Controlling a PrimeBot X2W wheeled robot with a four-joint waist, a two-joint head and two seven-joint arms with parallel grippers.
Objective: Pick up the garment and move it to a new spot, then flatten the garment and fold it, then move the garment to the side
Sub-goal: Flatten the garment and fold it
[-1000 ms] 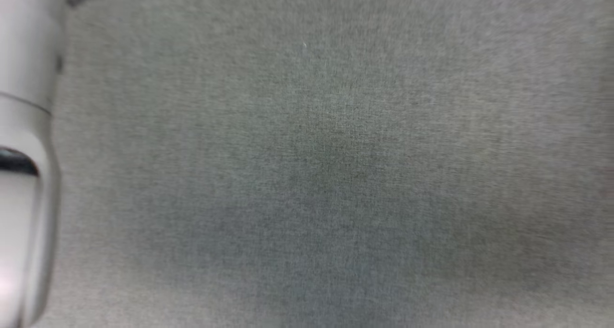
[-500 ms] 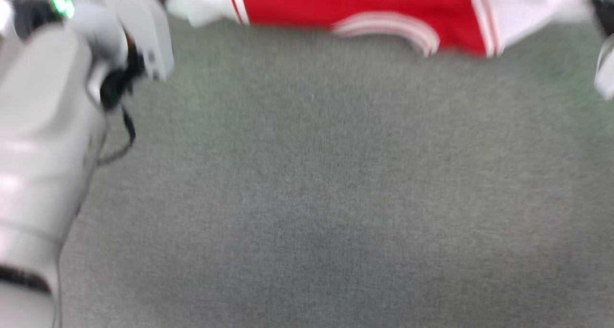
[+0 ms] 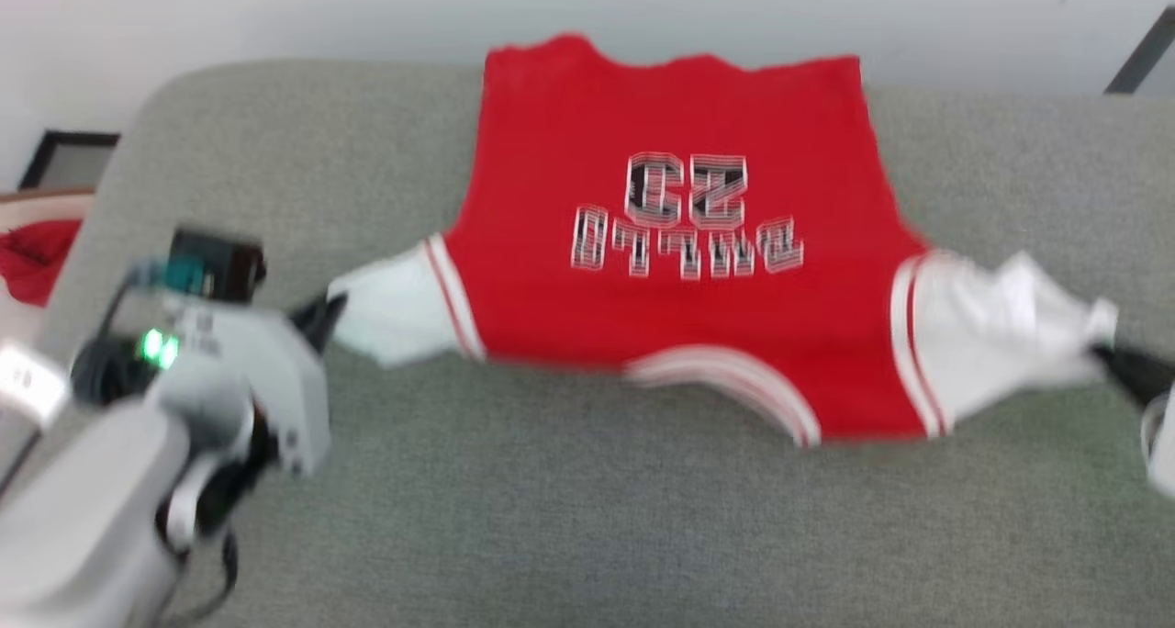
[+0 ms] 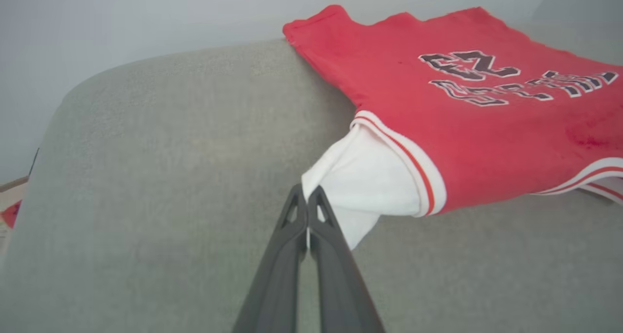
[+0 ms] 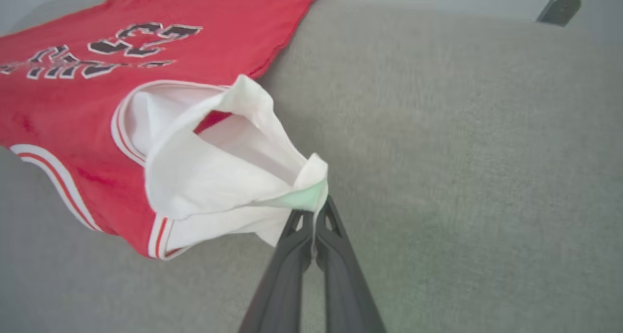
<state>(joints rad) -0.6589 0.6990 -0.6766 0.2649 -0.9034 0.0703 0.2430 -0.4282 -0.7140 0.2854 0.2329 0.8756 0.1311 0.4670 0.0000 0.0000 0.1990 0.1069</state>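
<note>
From my screens, the jersey (image 3: 679, 316) is bright red through the body, with plain white sleeves. White trim with thin red stripes runs where each sleeve joins and round the collar. The lettering and number are black, outlined in white. The worktop (image 3: 587, 536) is a flecked mid-grey fabric. The left gripper (image 4: 306, 193) and right gripper (image 5: 315, 215) are both dark charcoal. The left arm (image 3: 83, 518) is pale grey with a small green light (image 3: 151, 346). Past the worktop's left edge I see a plain red cloth (image 3: 32, 256).
</note>
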